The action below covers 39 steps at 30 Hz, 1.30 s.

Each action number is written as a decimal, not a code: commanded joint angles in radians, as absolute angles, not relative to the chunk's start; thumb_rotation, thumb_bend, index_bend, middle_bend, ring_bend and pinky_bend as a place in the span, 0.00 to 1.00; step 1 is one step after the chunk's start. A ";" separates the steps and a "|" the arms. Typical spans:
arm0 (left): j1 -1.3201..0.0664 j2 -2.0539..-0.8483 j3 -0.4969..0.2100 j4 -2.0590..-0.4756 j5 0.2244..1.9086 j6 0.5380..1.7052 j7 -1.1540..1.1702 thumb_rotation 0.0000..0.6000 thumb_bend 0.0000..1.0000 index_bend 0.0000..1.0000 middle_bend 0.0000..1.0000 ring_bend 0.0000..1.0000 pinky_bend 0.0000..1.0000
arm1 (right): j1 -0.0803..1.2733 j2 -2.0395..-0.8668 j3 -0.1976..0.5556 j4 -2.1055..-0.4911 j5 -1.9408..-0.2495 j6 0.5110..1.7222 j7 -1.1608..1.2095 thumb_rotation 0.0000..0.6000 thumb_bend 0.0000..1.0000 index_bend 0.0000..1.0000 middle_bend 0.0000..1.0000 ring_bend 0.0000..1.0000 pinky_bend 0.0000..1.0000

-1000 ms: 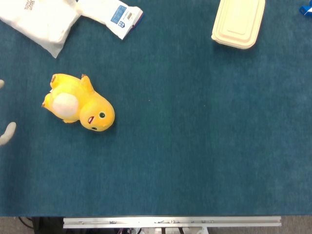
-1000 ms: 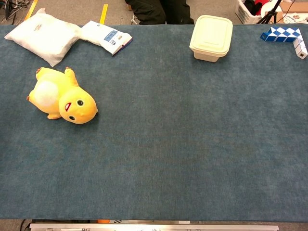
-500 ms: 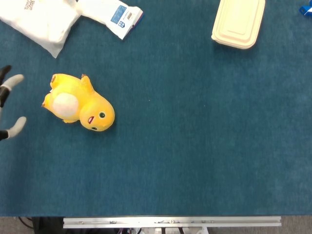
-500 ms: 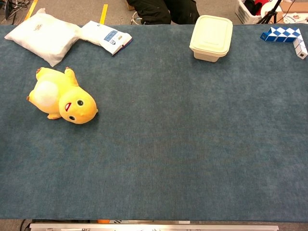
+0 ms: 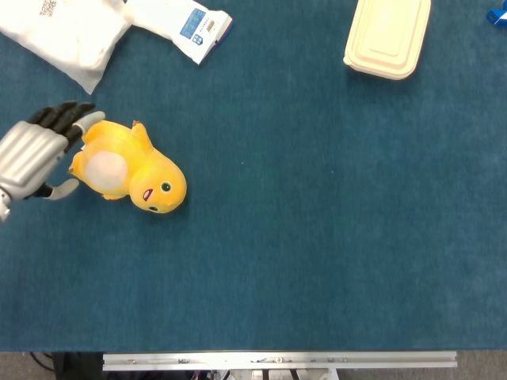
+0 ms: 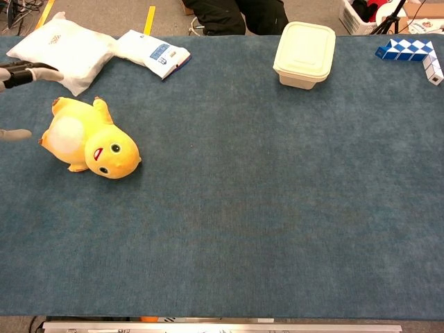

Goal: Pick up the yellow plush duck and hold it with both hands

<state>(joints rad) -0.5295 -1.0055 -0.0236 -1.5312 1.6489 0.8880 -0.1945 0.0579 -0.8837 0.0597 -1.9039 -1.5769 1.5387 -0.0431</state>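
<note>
The yellow plush duck (image 5: 127, 166) lies on its back on the blue cloth at the left, white belly up, head toward the right; the chest view shows the duck (image 6: 87, 142) too. My left hand (image 5: 36, 154) sits just left of the duck's tail end, fingers spread, holding nothing. Its fingertips (image 5: 89, 120) reach the duck's left edge; whether they touch is unclear. In the chest view only the left hand's fingertips (image 6: 28, 71) show at the left edge. My right hand is out of both views.
A white pillow-like bag (image 5: 67, 32) and a white-blue packet (image 5: 186, 24) lie behind the duck. A cream lidded box (image 5: 388, 36) stands at the back right. A blue-white folding toy (image 6: 411, 52) lies at the far right.
My left hand has come in from the left edge and moved right, up to the duck's tail end. The duck has not moved.
</note>
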 commanded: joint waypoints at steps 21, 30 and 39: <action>-0.693 -1.155 0.048 -1.327 1.663 0.760 -0.331 1.00 0.27 0.00 0.00 0.00 0.10 | 0.044 -0.873 0.057 -1.929 -1.556 1.538 -0.067 1.00 0.17 0.14 0.25 0.09 0.18; -0.712 -1.232 0.083 -1.231 1.693 0.806 -0.491 1.00 0.27 0.14 0.05 0.04 0.20 | 0.043 -0.870 0.060 -1.932 -1.549 1.535 -0.073 1.00 0.17 0.14 0.25 0.09 0.18; -0.736 -1.282 0.143 -1.174 1.730 0.809 -0.608 1.00 0.28 0.45 0.29 0.30 0.53 | 0.048 -0.875 0.063 -1.938 -1.544 1.526 -0.084 1.00 0.17 0.14 0.26 0.09 0.18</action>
<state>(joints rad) -0.7313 -1.2760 0.1375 -1.1792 1.7257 0.8108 -0.6022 0.0481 -0.8750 0.0630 -1.9382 -1.5444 1.5266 -0.0840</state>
